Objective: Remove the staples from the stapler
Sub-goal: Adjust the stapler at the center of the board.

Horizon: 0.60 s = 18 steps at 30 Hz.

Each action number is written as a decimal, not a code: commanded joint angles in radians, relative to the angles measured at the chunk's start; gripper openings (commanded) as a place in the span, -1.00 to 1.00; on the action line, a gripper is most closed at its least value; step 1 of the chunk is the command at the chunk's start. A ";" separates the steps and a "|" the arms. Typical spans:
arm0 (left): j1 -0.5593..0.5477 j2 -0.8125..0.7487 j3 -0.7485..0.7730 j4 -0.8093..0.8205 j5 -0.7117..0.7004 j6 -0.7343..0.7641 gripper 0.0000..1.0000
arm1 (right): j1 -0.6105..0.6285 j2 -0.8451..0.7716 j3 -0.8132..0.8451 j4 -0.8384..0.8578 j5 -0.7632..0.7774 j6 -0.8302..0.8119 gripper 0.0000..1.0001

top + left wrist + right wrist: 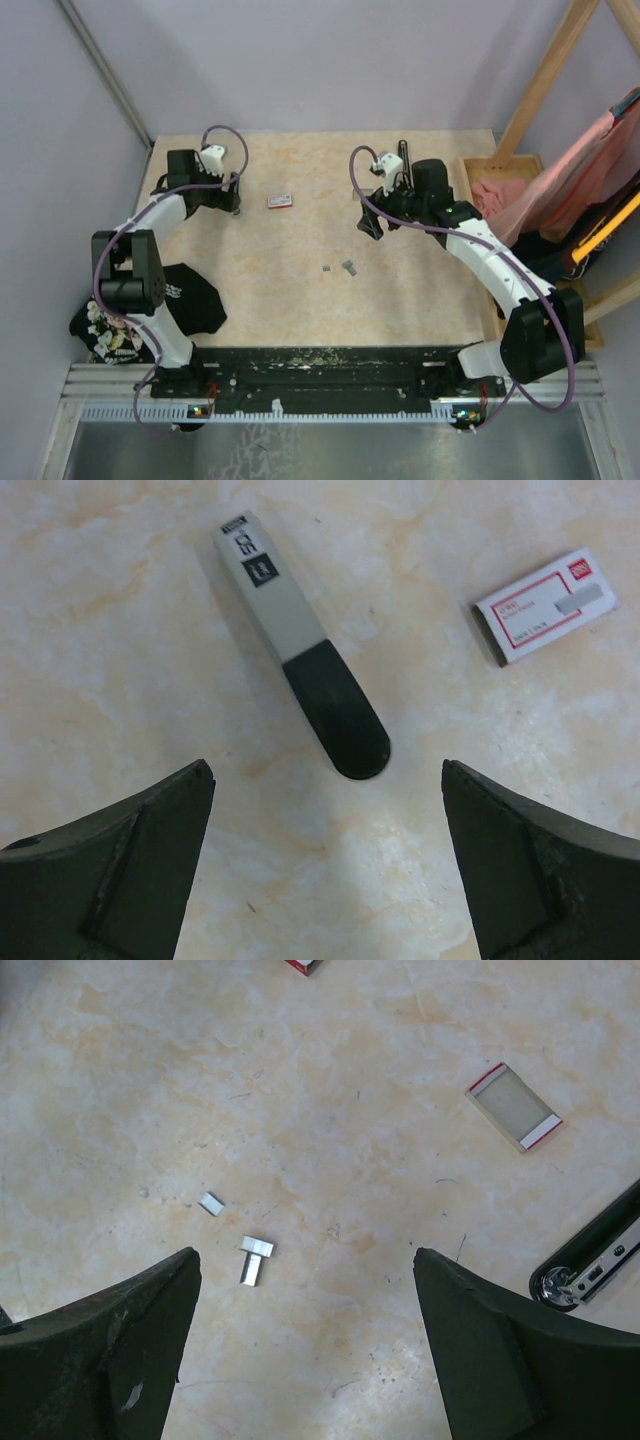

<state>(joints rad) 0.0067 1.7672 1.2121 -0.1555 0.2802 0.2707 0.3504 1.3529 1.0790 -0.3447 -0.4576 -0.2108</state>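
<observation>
Three short grey staples strips lie on the beige tabletop: two touching in a T (pixel 255 1258) and a smaller one (pixel 211 1203); from above they show as two specks (pixel 348 266) (pixel 326 268). A black stapler (pixel 590 1260) with its metal rail exposed pokes in at the right edge of the right wrist view. My right gripper (pixel 305 1255) (pixel 370 225) hangs open above bare table, just right of the staples. My left gripper (pixel 327 780) (pixel 232 207) is wide open over the table, holding nothing.
A grey-and-black stapler-shaped bar (pixel 300 645) lies just ahead of the left fingers. A red-and-white box (pixel 545 605) (pixel 280 201) sits to its right. A small red-ended tray (pixel 512 1107) lies beyond the right gripper. Wooden frame and cloths (pixel 560 190) crowd the right edge.
</observation>
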 commanded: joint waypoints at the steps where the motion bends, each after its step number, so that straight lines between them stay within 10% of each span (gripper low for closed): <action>1: 0.001 0.031 0.073 0.096 -0.130 0.047 1.00 | -0.002 -0.015 0.001 0.053 -0.027 -0.019 0.74; 18: -0.077 0.407 0.577 -0.023 -0.341 0.117 1.00 | -0.002 -0.012 -0.015 0.059 -0.024 -0.034 0.74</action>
<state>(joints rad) -0.0540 2.1082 1.7123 -0.1352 0.0120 0.3565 0.3504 1.3529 1.0649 -0.3328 -0.4690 -0.2291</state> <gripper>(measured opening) 0.998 0.869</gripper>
